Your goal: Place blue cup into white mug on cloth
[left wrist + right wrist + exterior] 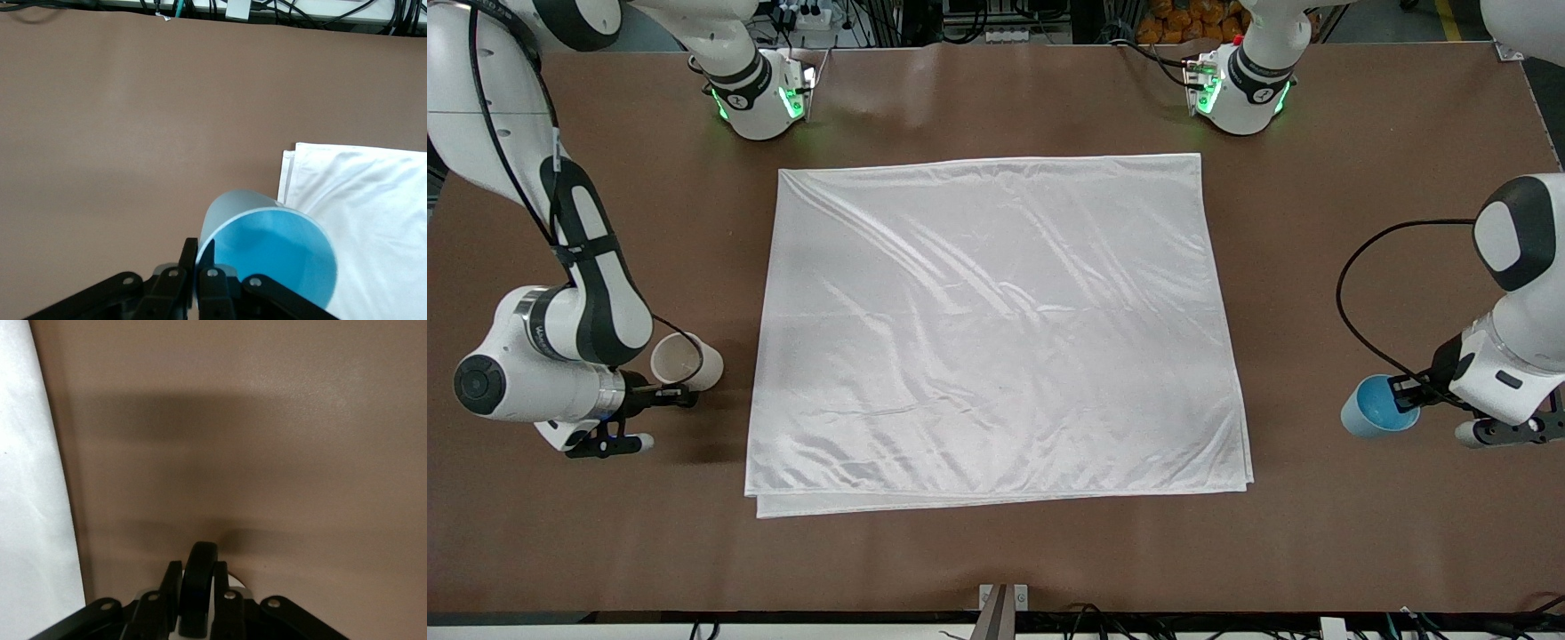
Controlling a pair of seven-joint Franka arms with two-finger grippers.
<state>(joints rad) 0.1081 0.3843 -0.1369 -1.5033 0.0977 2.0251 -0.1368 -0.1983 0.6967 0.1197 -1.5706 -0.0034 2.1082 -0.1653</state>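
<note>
The white cloth (996,329) lies wrinkled and folded double in the middle of the brown table. My right gripper (665,396) is closing on the white mug (687,361). The mug stands on bare table beside the cloth, at the right arm's end. My left gripper (1405,392) is shut on the rim of the blue cup (1376,405). It holds the cup tilted over bare table at the left arm's end. In the left wrist view one finger is inside the cup (280,263) and one outside, with the gripper (198,263) pinching the wall.
The cloth's corner shows in the left wrist view (373,200) and its edge in the right wrist view (27,487). Both arm bases (760,98) (1240,89) stand along the table's edge farthest from the front camera. Cables hang past the table edge (267,10).
</note>
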